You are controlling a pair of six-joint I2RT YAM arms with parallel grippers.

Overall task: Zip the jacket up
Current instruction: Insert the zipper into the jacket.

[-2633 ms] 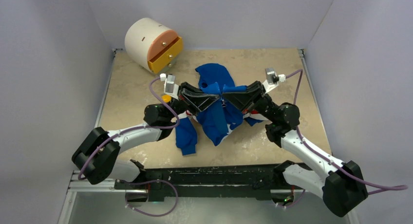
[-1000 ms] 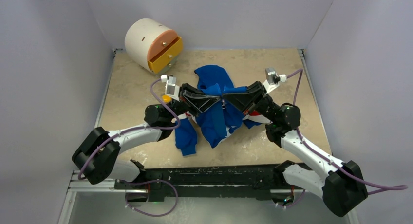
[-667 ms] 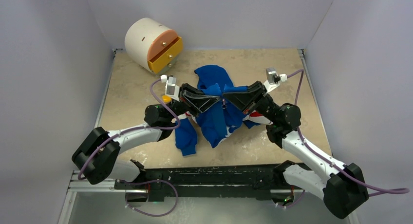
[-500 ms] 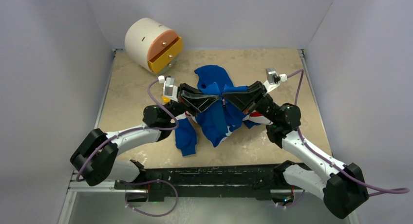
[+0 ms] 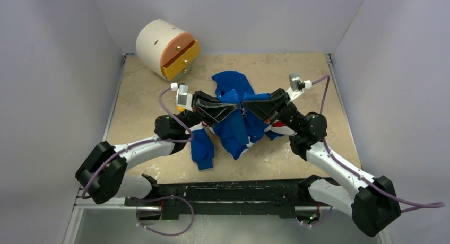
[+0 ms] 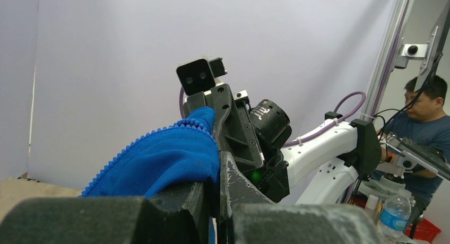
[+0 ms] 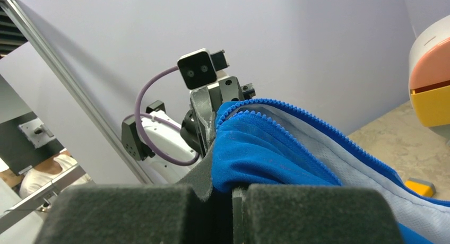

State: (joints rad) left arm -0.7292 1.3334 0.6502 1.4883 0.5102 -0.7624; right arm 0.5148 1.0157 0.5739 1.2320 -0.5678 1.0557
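Blue jacket (image 5: 234,130) in left fingers (image 6: 111,220), right fingers (image 7: 318,215)

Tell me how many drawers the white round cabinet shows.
2: an orange drawer above a yellow drawer, on the cabinet in the table's far left corner. Its back is hidden.

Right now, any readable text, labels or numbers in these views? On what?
None can be read.
jacket: white and red patches show, but no lettering is legible.
Sticker on the black motor housing, left wrist view: print too small to read.
Label on the water bottle, same view: blurred.
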